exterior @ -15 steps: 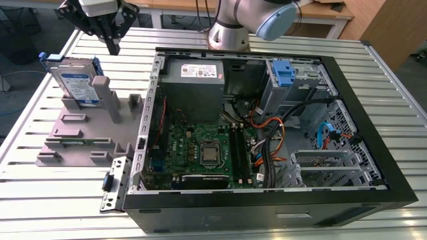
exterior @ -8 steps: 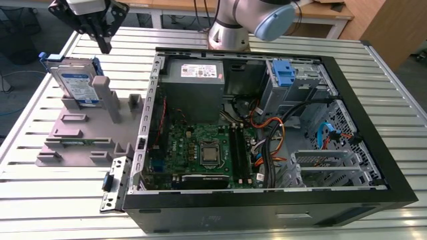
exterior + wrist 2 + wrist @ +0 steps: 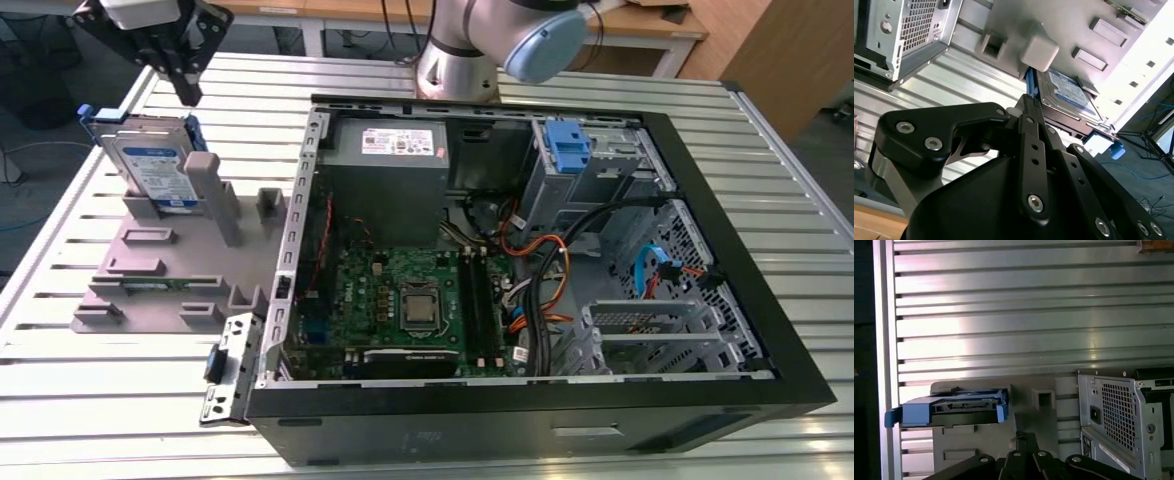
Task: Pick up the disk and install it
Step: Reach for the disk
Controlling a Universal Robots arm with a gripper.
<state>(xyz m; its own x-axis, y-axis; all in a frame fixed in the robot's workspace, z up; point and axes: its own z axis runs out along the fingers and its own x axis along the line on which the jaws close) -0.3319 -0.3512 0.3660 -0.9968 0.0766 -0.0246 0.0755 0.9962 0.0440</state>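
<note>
Gripper [image 3: 187, 92] hangs near upright disk [image 3: 151, 160] in grey fixture [image 3: 147, 250]; jaws pressed together, empty. Label [image 3: 1070, 90] white-and-blue, print unreadable.

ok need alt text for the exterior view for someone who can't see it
The arm's black hand hovers just above the disk, which stands on edge in a grey holder on a slatted metal table. At the exterior view's right of it lies an open computer case with its motherboard and cables exposed.
</note>
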